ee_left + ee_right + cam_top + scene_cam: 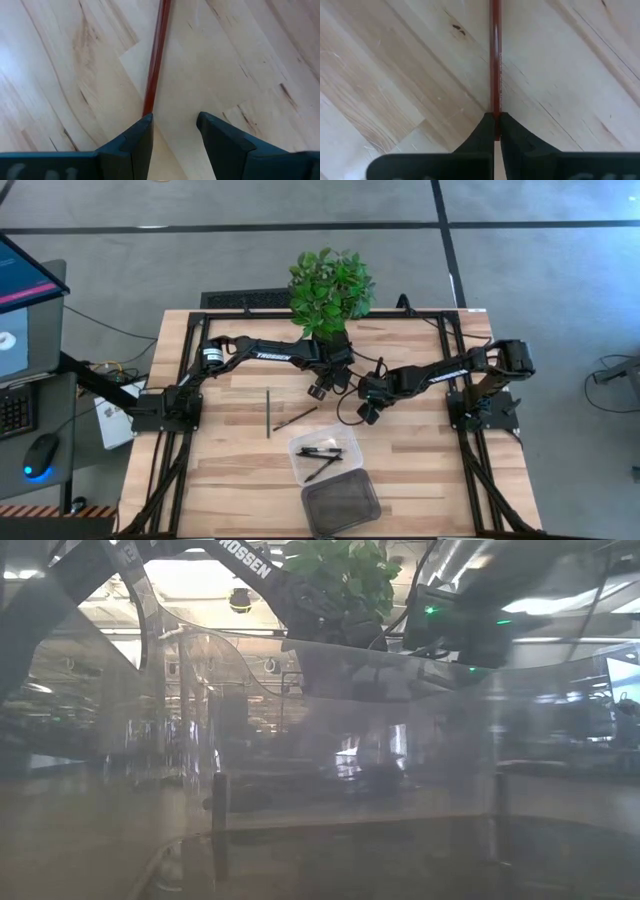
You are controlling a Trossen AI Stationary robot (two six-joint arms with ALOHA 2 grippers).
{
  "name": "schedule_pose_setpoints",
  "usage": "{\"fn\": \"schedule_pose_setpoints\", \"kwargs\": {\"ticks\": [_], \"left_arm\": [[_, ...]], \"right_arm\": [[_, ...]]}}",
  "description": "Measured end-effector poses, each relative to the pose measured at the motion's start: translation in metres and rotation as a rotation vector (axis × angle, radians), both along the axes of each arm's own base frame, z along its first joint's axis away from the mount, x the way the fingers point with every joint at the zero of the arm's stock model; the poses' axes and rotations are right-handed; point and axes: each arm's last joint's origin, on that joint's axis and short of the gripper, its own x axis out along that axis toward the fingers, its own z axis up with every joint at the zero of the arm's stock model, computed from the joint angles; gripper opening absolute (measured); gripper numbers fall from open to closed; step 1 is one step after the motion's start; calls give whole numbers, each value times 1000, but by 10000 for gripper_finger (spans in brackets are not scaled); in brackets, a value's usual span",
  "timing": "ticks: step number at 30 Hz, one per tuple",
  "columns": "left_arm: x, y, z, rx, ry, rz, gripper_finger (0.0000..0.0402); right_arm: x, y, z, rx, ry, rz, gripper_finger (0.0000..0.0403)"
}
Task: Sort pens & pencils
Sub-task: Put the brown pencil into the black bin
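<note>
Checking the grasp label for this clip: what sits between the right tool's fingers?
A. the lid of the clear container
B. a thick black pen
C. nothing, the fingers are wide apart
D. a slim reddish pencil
D: in the right wrist view the right tool has its fingers pressed against a slim reddish pencil that runs straight out from between them over the wooden table.

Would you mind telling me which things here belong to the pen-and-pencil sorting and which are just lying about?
Belong to the job:
red pencil, clamped in the right gripper
left gripper, open
loose pencil and slanted pencil on the table
pens in the clear tub
dark tray, probably

Just lying about:
potted plant
computer mouse
monitor
</note>
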Motion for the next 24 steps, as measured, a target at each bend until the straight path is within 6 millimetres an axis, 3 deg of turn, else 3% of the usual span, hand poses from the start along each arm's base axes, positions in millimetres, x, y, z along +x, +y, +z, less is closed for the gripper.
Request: {"fn": "schedule_pose_setpoints", "kwargs": {"ticks": [13,24], "left_arm": [[0,0,0,8,-3,9,157],[-3,-1,18,-23,-49,64,158]], "right_arm": [[0,0,0,-1,1,1,30],[0,0,0,-3,0,0,30]]}}
